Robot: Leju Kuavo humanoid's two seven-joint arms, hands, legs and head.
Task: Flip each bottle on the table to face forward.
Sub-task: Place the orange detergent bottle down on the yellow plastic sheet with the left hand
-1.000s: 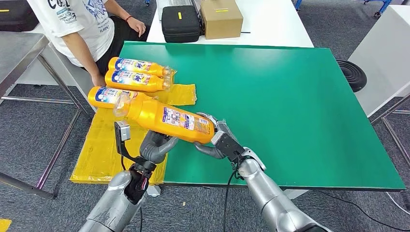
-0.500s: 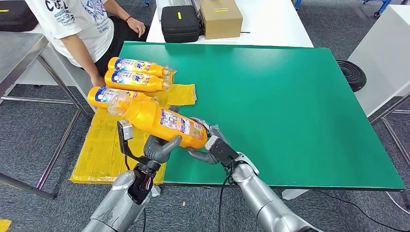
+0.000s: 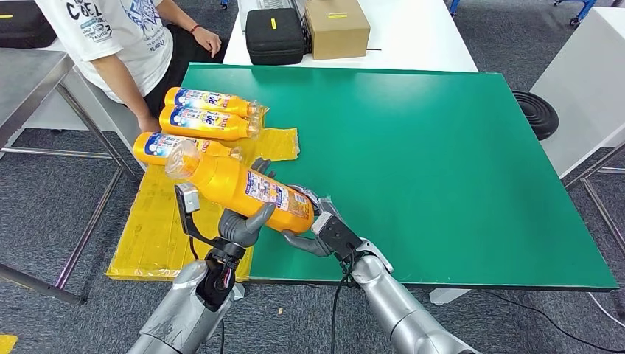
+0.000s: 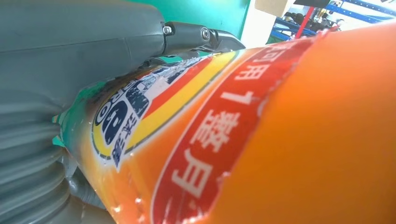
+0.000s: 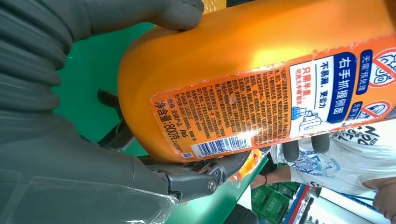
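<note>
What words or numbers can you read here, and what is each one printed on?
"右手抓握侧面" on the held bottle back label.
"只需半盖,更省力" beside it.
"无需预处理" by the label's edge.
"净含量:800克" near the barcode.
"可用1" on the red band of that bottle's front label; the rest there is cut off or blurred.
Back label's fine print: too small.
Labels on the three lying bottles: too small.
Person's shirt print: partly cut off, unreadable.

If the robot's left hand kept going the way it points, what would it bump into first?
The orange bottle that the right hand holds, right in front of the left palm; the left hand is open around it.
</note>
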